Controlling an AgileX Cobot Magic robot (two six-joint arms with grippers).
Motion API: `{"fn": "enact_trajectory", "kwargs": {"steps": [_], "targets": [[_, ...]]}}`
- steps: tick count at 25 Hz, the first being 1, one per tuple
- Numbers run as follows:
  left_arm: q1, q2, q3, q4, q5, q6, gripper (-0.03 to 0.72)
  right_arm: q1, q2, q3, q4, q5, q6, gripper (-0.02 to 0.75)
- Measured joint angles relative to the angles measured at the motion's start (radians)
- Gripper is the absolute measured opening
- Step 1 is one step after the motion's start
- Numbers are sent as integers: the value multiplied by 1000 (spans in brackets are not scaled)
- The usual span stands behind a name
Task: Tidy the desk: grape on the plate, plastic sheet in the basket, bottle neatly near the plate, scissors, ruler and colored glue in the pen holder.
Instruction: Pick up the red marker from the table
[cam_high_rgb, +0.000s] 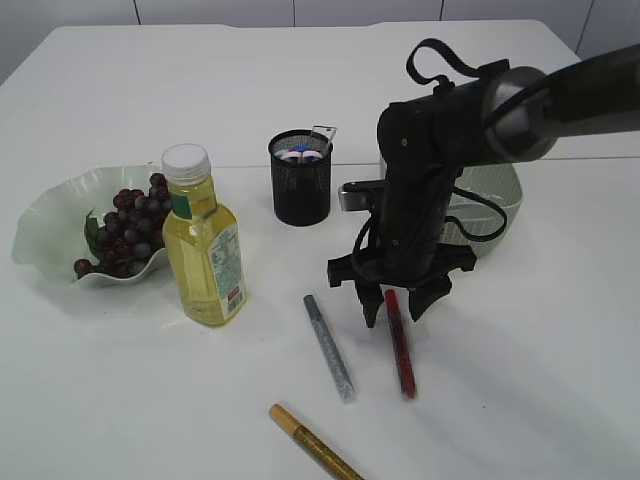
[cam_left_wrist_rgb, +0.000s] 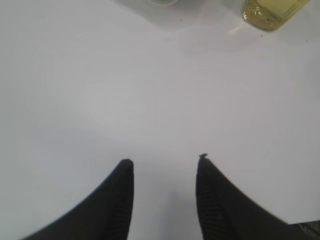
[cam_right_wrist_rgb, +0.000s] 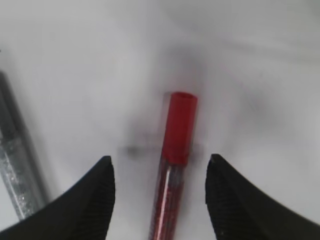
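My right gripper (cam_high_rgb: 395, 312) (cam_right_wrist_rgb: 160, 159) is open and points down, its fingers on either side of the red glue (cam_high_rgb: 402, 350) (cam_right_wrist_rgb: 176, 150), which lies on the table just below its cap. A silver glue (cam_high_rgb: 330, 348) (cam_right_wrist_rgb: 12, 165) lies to its left and a gold glue (cam_high_rgb: 312, 443) by the front edge. Grapes (cam_high_rgb: 130, 225) fill the pale plate (cam_high_rgb: 45, 235). The bottle (cam_high_rgb: 205, 250) (cam_left_wrist_rgb: 272, 12) of yellow liquid stands upright beside it. The black mesh pen holder (cam_high_rgb: 300, 185) holds blue-and-pink items and a clear strip. My left gripper (cam_left_wrist_rgb: 165, 160) is open over bare table. No plastic sheet shows.
A pale basket (cam_high_rgb: 500, 195) stands behind the right arm, mostly hidden by it. The plate's rim (cam_left_wrist_rgb: 162, 2) peeks in at the top of the left wrist view. The white table runs on to the right of the red glue.
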Motion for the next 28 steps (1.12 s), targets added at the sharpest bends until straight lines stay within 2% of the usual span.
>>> {"fn": "enact_trajectory", "kwargs": {"steps": [13, 16, 20, 22, 28], "targets": [[0, 0, 0, 0, -24, 0, 307, 0, 29, -8, -3, 4, 1, 406], [0, 0, 0, 0, -26, 0, 307, 0, 31, -8, -9, 15, -21, 298], [0, 0, 0, 0, -32, 0, 307, 0, 31, -8, -4, 16, -47, 99], [0, 0, 0, -2, -34, 0, 307, 0, 31, -10, 2, 19, -75, 69], [0, 0, 0, -5, -46, 0, 307, 0, 31, -35, 52, 59, -161, 55]]}}
